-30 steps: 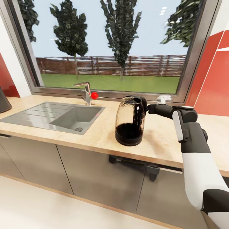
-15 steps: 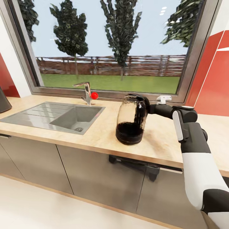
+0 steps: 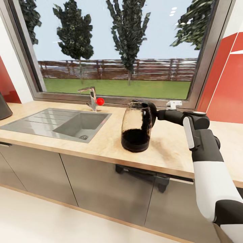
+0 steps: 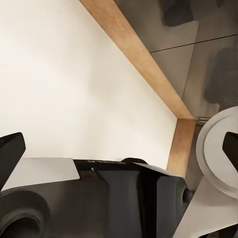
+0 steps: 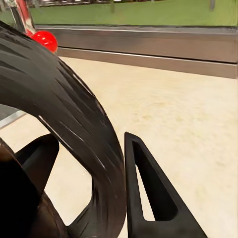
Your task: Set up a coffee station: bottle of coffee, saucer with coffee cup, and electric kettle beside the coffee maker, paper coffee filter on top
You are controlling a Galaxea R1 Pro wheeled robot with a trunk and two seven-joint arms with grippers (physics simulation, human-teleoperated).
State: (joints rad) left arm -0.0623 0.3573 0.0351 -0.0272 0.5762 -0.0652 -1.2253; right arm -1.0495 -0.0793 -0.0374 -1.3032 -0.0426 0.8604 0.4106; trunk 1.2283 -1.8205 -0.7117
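Observation:
The electric kettle (image 3: 136, 126), a dark translucent jug with a black base, stands slightly tilted on the kitchen countertop (image 3: 168, 152), right of the sink (image 3: 57, 123). I cannot tell whether its base touches the worktop. My right gripper (image 3: 154, 114) is shut on the kettle's black handle (image 5: 74, 124), which runs between the two fingers (image 5: 148, 198) in the right wrist view. At the far left edge of the head view a dark grey sliver of the coffee maker (image 3: 4, 108) shows. My left gripper (image 4: 120, 151) hangs open over the floor with nothing between its fingers.
A steel faucet (image 3: 90, 98) with a red knob (image 3: 100, 101) stands behind the sink. A big window backs the counter. Dark grey cabinet fronts (image 3: 101, 189) run below the worktop. Bare worktop lies right of the kettle.
The kettle, held by my right gripper, tipped and shifted a little to the left, towards the sink. The camera has not moved.

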